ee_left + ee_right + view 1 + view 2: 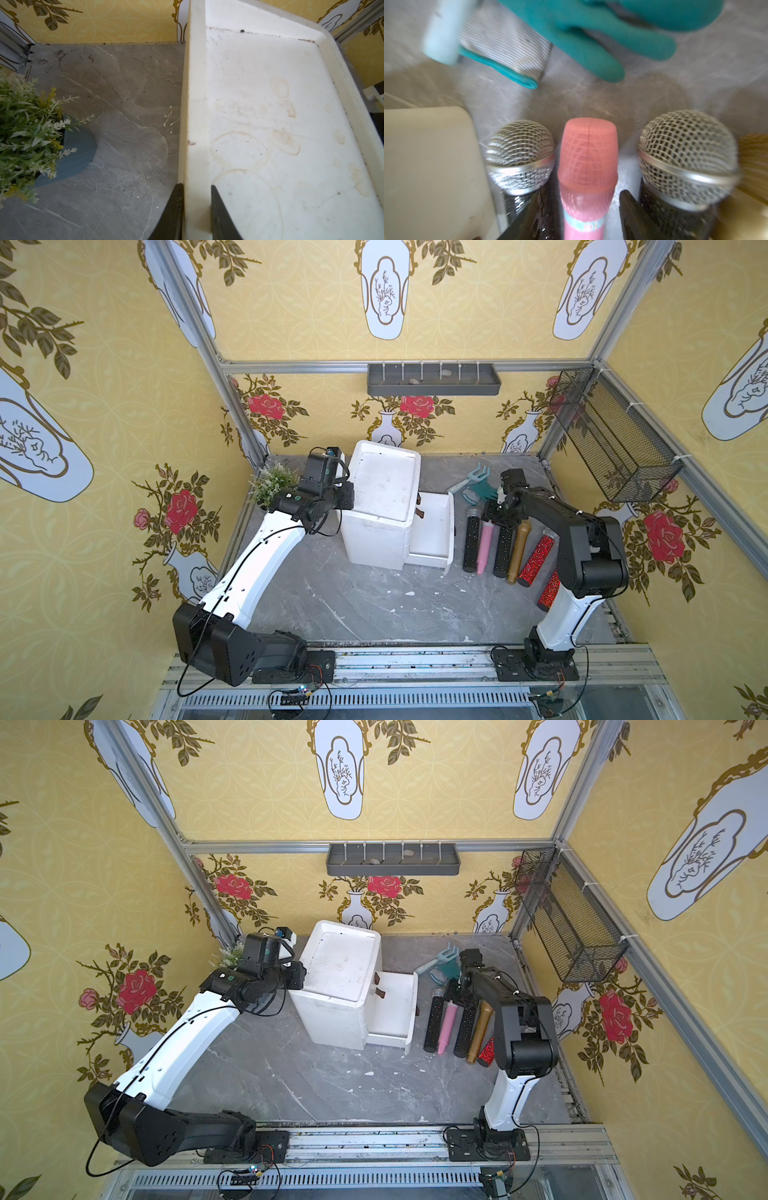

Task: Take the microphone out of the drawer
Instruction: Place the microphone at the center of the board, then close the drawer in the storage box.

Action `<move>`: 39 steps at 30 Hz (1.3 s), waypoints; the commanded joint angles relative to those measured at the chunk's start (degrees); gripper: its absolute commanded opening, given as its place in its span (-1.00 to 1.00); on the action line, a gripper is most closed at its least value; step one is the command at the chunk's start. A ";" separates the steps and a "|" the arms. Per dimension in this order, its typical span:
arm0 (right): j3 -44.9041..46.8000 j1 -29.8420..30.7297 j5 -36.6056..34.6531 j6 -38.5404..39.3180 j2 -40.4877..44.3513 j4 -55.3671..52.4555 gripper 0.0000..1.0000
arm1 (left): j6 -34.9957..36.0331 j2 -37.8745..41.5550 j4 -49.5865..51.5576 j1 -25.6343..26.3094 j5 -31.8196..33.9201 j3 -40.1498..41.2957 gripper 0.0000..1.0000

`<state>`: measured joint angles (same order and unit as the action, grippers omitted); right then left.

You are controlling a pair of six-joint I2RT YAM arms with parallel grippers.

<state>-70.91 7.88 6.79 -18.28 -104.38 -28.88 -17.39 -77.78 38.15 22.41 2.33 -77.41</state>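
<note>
A pink microphone [485,545] [588,158] lies on the grey table to the right of the open white drawer [432,531] [395,1006], between two black glitter microphones [472,541] [503,549]. The drawer's visible inside is bare. My right gripper [580,193] [496,516] is open and straddles the pink microphone just below its head, with a gap showing beside one finger [631,209]. My left gripper [196,186] [347,495] is shut on the raised rim of the white cabinet [384,485] [196,104] at its left edge.
A gold microphone [519,551] and two red glitter ones [538,558] lie further right, partly under the right arm. A teal glove [482,491] [591,41] and a pale rake [473,477] lie behind them. A potted plant [272,483] [31,128] stands left of the cabinet.
</note>
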 commanded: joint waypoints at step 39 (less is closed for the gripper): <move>7.57 15.35 7.69 -10.98 5.72 7.95 -1.00 | -2.13 0.12 4.01 0.09 -3.80 0.77 -1.00</move>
<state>-62.85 22.81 14.24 -28.49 -98.02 -22.83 -17.41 -77.65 37.91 22.41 2.26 -77.17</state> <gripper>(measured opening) 0.057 0.224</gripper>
